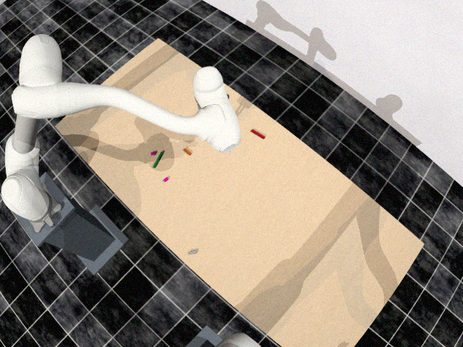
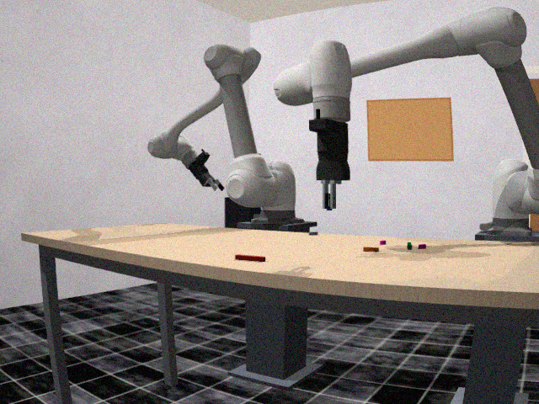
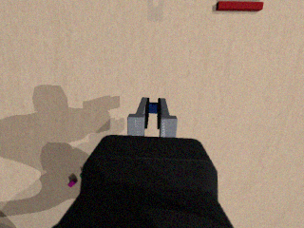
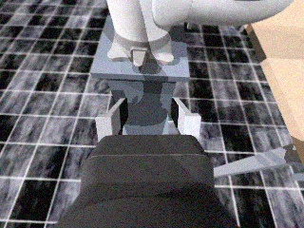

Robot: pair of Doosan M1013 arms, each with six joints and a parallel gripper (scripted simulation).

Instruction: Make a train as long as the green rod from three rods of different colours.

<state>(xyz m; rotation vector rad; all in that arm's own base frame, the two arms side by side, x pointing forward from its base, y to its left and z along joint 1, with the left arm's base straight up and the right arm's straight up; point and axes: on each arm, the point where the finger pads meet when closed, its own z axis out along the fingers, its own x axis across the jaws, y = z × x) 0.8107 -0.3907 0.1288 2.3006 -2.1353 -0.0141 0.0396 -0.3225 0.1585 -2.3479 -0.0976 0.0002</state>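
My left gripper [image 2: 328,204] [image 3: 153,106] is shut on the blue rod [image 3: 153,107], high above the table; the arm hides both in the top view. The green rod [image 1: 158,159] [image 2: 408,246] lies on the table. A magenta rod [image 1: 153,152] [image 2: 421,246] lies close beside it, another magenta rod [image 1: 166,179] [image 2: 382,242] a little away. The orange rod [image 1: 187,151] [image 2: 370,249] and red rod [image 1: 257,133] [image 2: 250,257] [image 3: 239,6] lie apart. A small grey piece, seemingly a rod [image 1: 192,251], lies near the table's long edge. My right gripper [image 2: 215,185] [image 4: 149,106] is open, off the table.
The left forearm [image 1: 112,98] [image 2: 400,53] stretches over the table [image 1: 239,209] [image 2: 183,247]. Arm shadows cross the green rod's area and the table's other end. The right arm's pedestal [image 2: 276,225] stands behind the table.
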